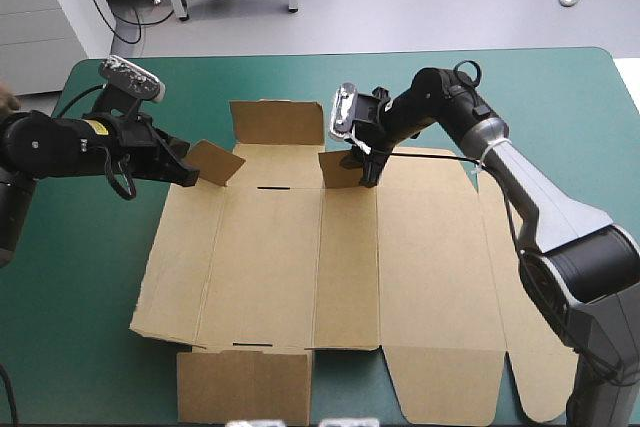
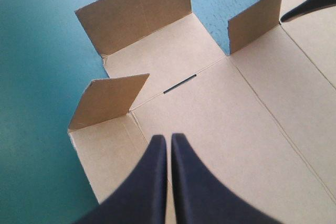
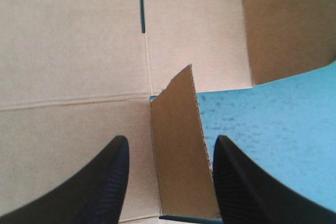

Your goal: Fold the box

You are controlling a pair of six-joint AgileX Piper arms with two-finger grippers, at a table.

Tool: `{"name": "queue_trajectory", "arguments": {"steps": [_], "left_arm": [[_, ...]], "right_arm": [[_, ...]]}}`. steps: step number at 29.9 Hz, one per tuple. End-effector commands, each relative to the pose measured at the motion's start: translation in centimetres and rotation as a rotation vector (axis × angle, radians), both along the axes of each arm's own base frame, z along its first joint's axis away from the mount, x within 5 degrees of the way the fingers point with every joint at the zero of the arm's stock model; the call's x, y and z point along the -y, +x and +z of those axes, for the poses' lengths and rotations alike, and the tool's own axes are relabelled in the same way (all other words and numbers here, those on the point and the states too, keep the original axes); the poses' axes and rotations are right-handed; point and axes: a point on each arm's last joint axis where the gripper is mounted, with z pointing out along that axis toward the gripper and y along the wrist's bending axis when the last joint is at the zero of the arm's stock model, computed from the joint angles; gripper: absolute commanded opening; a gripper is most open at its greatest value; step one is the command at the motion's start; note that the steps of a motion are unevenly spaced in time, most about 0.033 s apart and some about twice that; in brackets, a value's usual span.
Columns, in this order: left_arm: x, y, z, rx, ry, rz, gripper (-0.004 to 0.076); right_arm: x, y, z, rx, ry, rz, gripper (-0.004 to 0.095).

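The brown box (image 1: 300, 257) lies as a cut sheet, mostly flat on the teal-green cover. Its far flap (image 1: 277, 122) stands up, and so do two small tabs. My left gripper (image 1: 190, 175) is shut with nothing in it, its tip just beside the left tab (image 1: 215, 162). From the left wrist, the gripper (image 2: 169, 141) hovers over the sheet's left panel, with the left tab (image 2: 107, 100) ahead of it. My right gripper (image 1: 368, 167) is open at the right tab (image 1: 340, 169). That tab (image 3: 181, 150) stands upright between the fingers of my right gripper (image 3: 170, 142).
Bare teal-green cover (image 1: 560, 107) lies to the right of and beyond the box, and more to its left (image 1: 80, 277). The box's front flaps (image 1: 245, 387) reach the table's near edge. A small brown shape (image 1: 6, 102) that I cannot identify shows at the far left.
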Motion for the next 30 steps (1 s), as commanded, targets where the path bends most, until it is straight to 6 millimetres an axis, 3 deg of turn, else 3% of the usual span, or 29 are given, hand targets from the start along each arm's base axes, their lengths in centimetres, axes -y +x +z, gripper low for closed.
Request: {"name": "queue_trajectory", "arguments": {"steps": [1,6,13,17,25,30], "left_arm": [[0.1,-0.8,2.0,0.103,-0.039,0.004,0.0004],[0.1,-0.8,2.0,0.103,-0.039,0.004,0.0004],[0.1,-0.8,2.1,0.106,-0.040,0.005,0.0004],[0.0,-0.8,2.1,0.108,-0.040,0.006,0.0004],[-0.1,-0.7,2.0,0.129,-0.002,-0.014,0.0004],[-0.3,-0.5,2.0,0.137,0.017,0.010,0.0004]], "right_arm": [[0.9,-1.9,6.8,0.096,0.128,-0.111,0.0431],[1.9,-2.7,9.5,0.073,0.179,-0.284,0.0257],[4.9,-4.0,11.4,0.051,0.092,-0.578,-0.0020],[7.6,-4.6,12.6,0.036,0.094,-0.717,-0.0020],[14.5,-6.2,15.8,0.025,0.277,-0.928,-0.0020],[17.8,-8.4,15.9,0.018,0.292,-1.004,-0.0020]]}}
